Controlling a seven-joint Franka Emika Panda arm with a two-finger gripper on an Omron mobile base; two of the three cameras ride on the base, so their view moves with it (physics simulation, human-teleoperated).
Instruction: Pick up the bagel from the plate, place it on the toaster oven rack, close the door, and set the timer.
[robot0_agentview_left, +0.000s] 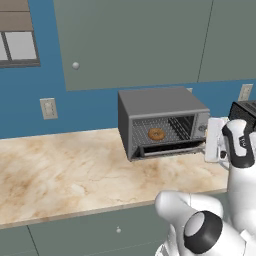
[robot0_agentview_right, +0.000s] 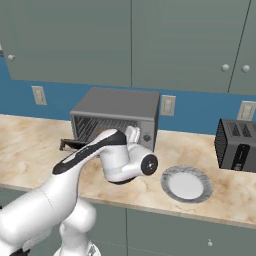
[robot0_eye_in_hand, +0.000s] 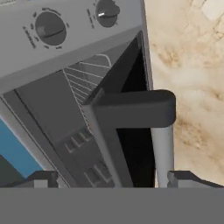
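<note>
Bagel: the small golden-brown bread ring bagel (robot0_agentview_left: 156, 134) lies flat on the thin silver wire rack (robot0_agentview_left: 167, 131) inside the boxy grey metal toaster oven (robot0_agentview_left: 159, 102), towards the left of the dark cavity in the left base view.
Plate: the round pale grey-white plate (robot0_agentview_right: 173, 178) sits bare on the beige marbled table (robot0_agentview_left: 60, 170), to the right of the oven in the right base view, well apart from the bagel.
Door: the flat dark-glass door (robot0_eye_in_hand: 129, 144) with its grey frame hangs part open below the cavity; in the left base view it shows as a low panel under the rack.
Handle: the bar handle (robot0_eye_in_hand: 133, 108) of the door runs down from the middle of the hand view, looking pale grey there, with its dark end bracket above it.
Gripper: the two-finger dark-tipped gripper (robot0_eye_in_hand: 111, 178) stands with its tips spread wide, one at each lower corner of the hand view, grasping nothing; the door edge and handle lie between the tips, and I cannot tell whether they touch.
Bagel to gripper: the bagel sits deeper in the cavity, beyond the door that the gripper faces, and apart from it.
Knobs: two round grey knobs (robot0_eye_in_hand: 49, 28) show on the light grey panel at the top of the hand view.
Other: a black mesh-sided toaster (robot0_agentview_right: 237, 142) stands on the table right of the plate.
</note>
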